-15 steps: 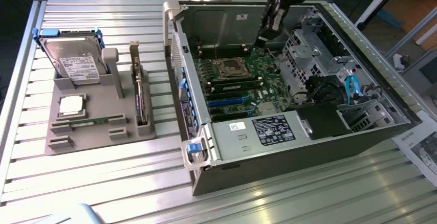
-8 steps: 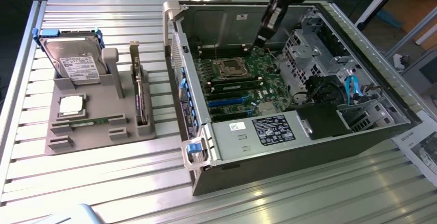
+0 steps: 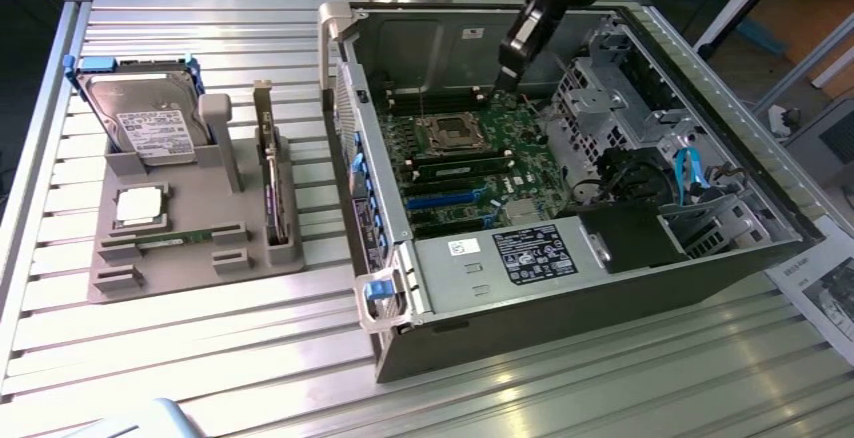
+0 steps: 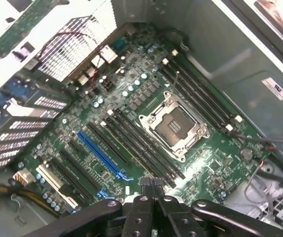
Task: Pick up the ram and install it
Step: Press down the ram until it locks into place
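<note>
The black two-fingered tool [image 4: 151,190] hangs inside the open dark-grey computer tower case [image 3: 561,308], just above the green motherboard [image 3: 474,163], with its fingers [image 4: 142,182] pressed together and nothing between them. In the wrist view the fingertips sit over the long black memory slots [image 4: 141,148] that run beside the square silver processor socket [image 4: 173,126].

The ram [image 3: 171,241], a long, thin green circuit-board stick, is not in the case. It stands on its long edge in slots at the near edge of the grey plastic parts holder [image 3: 200,268], well apart from the case, on the exterior view's left. Its long axis runs roughly across that holder, side to side in the exterior view. So the stick lies away from the tool, past the case's side wall and over on the slatted metal desk [image 3: 174,358]; 1 arm serves the scene, so there is no nearer one to choose.

Counted: 1 ram stick on the holder, 1 silver hard drive [image 3: 147,113] standing at its far end, 1 square silver processor chip [image 3: 140,205] lying flat, 1 dark upright expansion card [image 3: 274,188], and 1 case. The motherboard already seems to carry 1 dark seated stick [image 3: 461,171] near the socket, though I cannot be sure.
</note>
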`<state>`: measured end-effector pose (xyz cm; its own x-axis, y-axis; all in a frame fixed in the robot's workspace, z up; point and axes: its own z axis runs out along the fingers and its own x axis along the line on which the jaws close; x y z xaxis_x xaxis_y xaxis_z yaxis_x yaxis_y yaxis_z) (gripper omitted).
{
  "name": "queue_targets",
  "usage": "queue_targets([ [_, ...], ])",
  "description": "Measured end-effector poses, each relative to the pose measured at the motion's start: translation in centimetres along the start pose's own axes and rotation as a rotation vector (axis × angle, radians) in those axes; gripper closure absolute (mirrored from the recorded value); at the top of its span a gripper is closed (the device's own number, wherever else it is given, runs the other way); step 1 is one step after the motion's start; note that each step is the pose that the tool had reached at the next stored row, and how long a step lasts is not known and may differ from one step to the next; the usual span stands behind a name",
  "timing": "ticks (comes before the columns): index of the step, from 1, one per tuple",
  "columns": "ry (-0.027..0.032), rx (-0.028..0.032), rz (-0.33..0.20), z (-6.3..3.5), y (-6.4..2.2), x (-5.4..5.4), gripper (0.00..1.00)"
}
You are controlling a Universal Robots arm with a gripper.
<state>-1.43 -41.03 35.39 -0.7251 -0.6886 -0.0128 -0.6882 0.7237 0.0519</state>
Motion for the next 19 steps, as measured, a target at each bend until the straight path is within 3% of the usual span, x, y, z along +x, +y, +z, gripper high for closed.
queue_targets([
  [3, -0.005, 0.0012, 0.096, 0.0, 0.0, 0.0, 0.9],
  [10, -0.0134, 0.0033, 0.257, 0.0, 0.0, 0.0, 0.9],
  [12, -0.0171, 0.0042, 0.33, 0.0, 0.0, 0.0, 0.9],
  [19, -0.0239, 0.0059, 0.46, 0.0, 0.0, 0.0, 0.9],
])
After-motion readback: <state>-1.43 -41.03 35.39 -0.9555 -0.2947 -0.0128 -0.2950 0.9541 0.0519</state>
